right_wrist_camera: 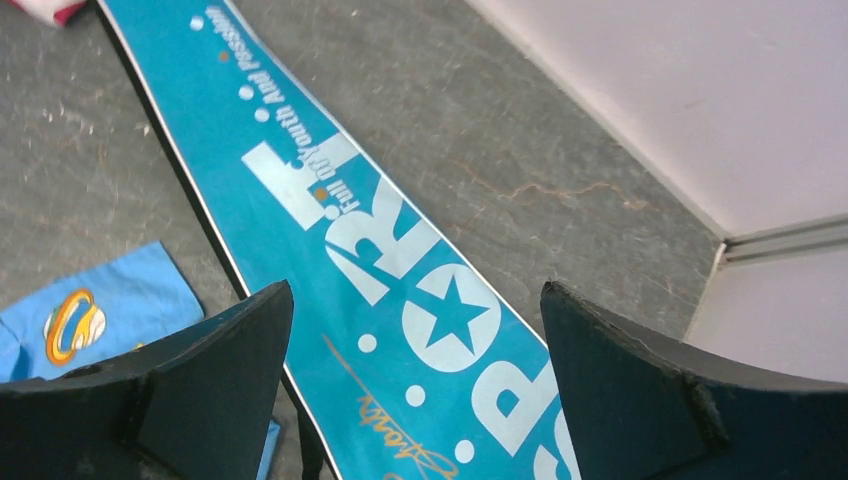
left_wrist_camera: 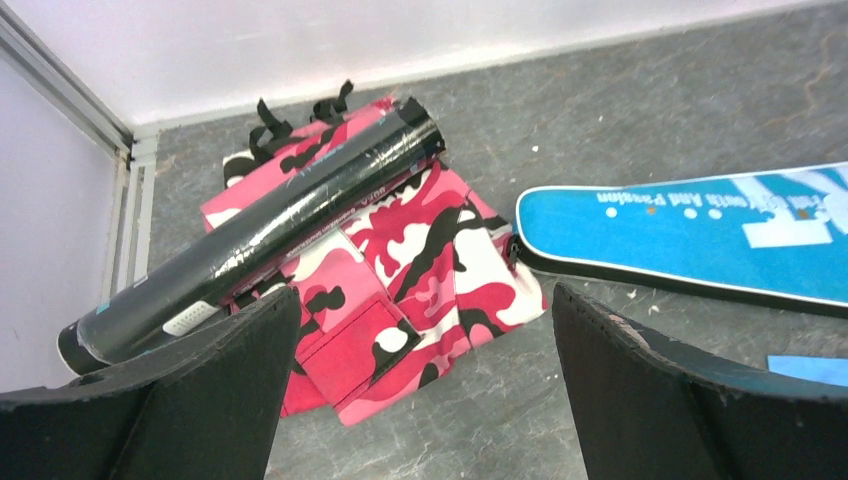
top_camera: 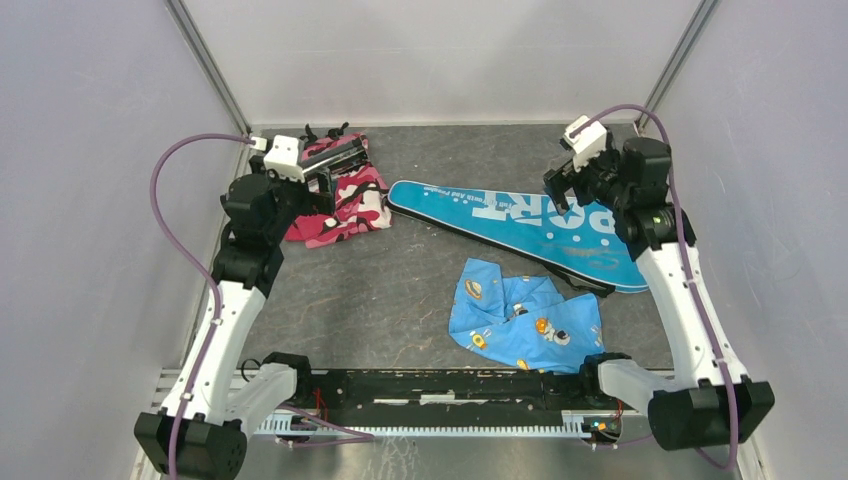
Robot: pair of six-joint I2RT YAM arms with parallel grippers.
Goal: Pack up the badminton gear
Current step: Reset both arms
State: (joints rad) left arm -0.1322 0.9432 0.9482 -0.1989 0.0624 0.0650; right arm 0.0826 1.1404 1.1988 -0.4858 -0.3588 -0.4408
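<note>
The left arm (top_camera: 232,320) and right arm (top_camera: 680,290) are built alike, with smooth white shells on the long links and blocky black housings at the joints and bases. A pale purple cable (top_camera: 160,200) runs along each arm, bound to the white link by thin ties (top_camera: 214,323). A white camera block (top_camera: 283,155) sits on each wrist. The left hand (left_wrist_camera: 420,300) and right hand (right_wrist_camera: 416,290) have matte black, wedge-shaped fingers (left_wrist_camera: 200,400), with pale scuffs along their edges.
</note>
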